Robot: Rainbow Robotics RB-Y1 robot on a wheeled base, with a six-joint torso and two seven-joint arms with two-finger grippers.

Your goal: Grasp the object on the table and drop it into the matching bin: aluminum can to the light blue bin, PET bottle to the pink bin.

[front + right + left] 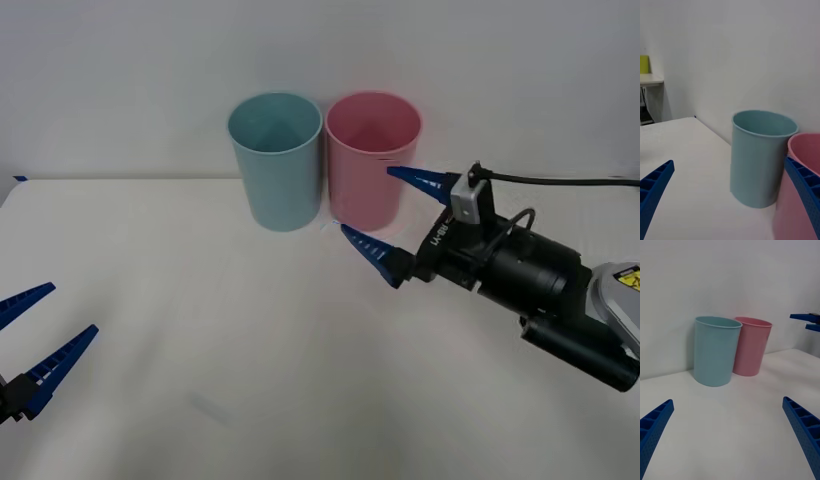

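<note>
Up at the back of the white table [200,330], two bins stand upright side by side, nearly touching: light blue bin [275,160] on the robot's left, pink bin [372,158] on its right. Both stand against the plain pale wall.

Right gripper [390,215] is up in front of the pink bin, arm reaching in from the right side w/ a black cable trailing off the wrist. Fingers spread wide, nothing between them: one blue ribbed finger [425,180] sits across the pink bin's front near its rim, the other lower down near the bin's base. Can't tell whether either finger touches the bin. Right wrist view: blue bin [760,157] dead ahead, pink bin [801,187] just beside it, partly behind one finger.

Left gripper [35,340] is raised at the near left edge of the table, well apart from both bins. Fingers spread apart too, holding nothing. Left wrist view: both bins ahead across bare tabletop, blue bin [715,350] and pink bin [750,347], plus the right gripper's blue tips [807,320] poking in at the side, farther off.

The can: can't tell where it is. Neither gripper has it, & from the front, neither bin's inside shows it.
</note>
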